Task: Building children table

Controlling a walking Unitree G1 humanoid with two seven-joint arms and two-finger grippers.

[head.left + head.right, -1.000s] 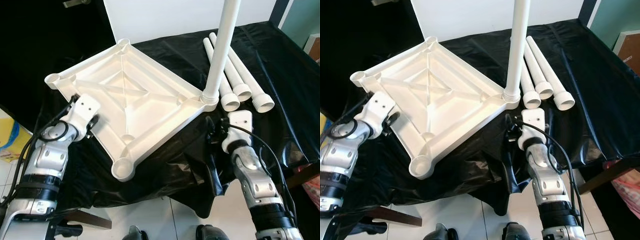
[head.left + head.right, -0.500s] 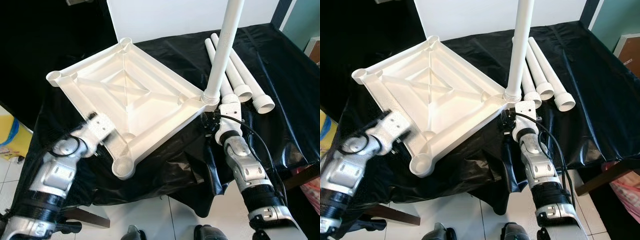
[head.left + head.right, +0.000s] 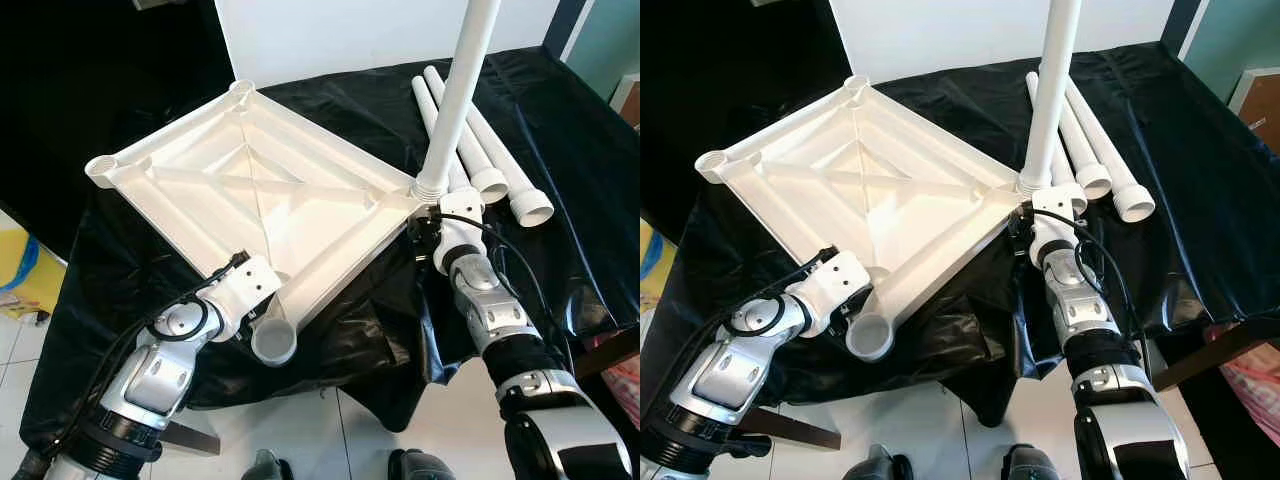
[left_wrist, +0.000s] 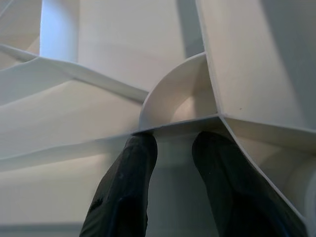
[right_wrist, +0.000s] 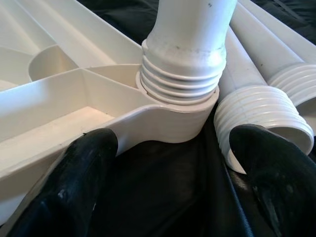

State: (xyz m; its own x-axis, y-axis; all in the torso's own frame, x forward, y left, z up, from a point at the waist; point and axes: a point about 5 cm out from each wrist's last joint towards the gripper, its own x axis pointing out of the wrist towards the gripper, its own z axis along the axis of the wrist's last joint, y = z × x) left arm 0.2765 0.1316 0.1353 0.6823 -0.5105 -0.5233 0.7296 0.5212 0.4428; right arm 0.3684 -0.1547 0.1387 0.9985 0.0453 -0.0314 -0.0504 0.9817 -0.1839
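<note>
A white plastic tabletop (image 3: 250,190) lies upside down on a black-draped table. One white leg (image 3: 458,90) stands screwed into its right corner socket (image 5: 177,106). Three loose legs (image 3: 500,160) lie behind that corner. My left gripper (image 3: 262,305) is at the front-left rim, just beside the empty near corner socket (image 3: 273,343). In the left wrist view its fingers (image 4: 123,187) are partly open at the white rim wall. My right gripper (image 3: 425,222) is open right in front of the socket with the leg, its fingers (image 5: 74,182) spread wide to either side.
The black cloth (image 3: 560,120) hangs over the table's front edge. A white panel (image 3: 330,40) stands behind the table. A yellow object (image 3: 20,280) sits on the tiled floor (image 3: 320,440) at the left, and something pink (image 3: 625,385) at the right.
My left gripper slid along the front-left rim to the near corner, and the tabletop turned slightly. My right gripper moved forward to the socket holding the upright leg.
</note>
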